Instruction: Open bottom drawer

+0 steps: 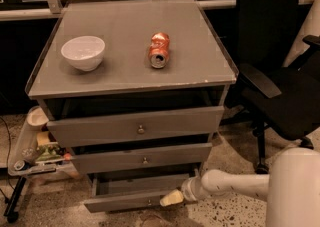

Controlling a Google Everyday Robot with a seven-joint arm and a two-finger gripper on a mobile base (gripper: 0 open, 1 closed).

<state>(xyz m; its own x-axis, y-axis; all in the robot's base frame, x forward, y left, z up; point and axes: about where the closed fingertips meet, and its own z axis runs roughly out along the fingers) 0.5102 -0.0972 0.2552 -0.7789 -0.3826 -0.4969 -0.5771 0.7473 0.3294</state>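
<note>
In the camera view we see the gripper (pixel 172 198) low at the right end of the bottom drawer (pixel 120 202), which stands partly out with its flat grey inside showing just above and left of the gripper; whether the gripper is spread or pressed together we cannot tell. It sits right of the small knob (pixel 149 202), not on it. So the risk, as we judge it, is an off-centre pull: the drawer may skew in its runners and bind, or the gripper may slip off the front edge. Directly above the gripper the middle drawer (pixel 145 157) and top drawer (pixel 137 126) overhang, so a lifting motion could knock them. Far above, on the cabinet top (pixel 125 31), a white bowl (pixel 83 52) and a crushed can (pixel 159 49) lie well clear. To the gripper's right stands a black office chair (pixel 280 86), close to the arm (pixel 235 183) and its retreat; to the left a cluttered cart (pixel 30 151) sits beside the cabinet.
</note>
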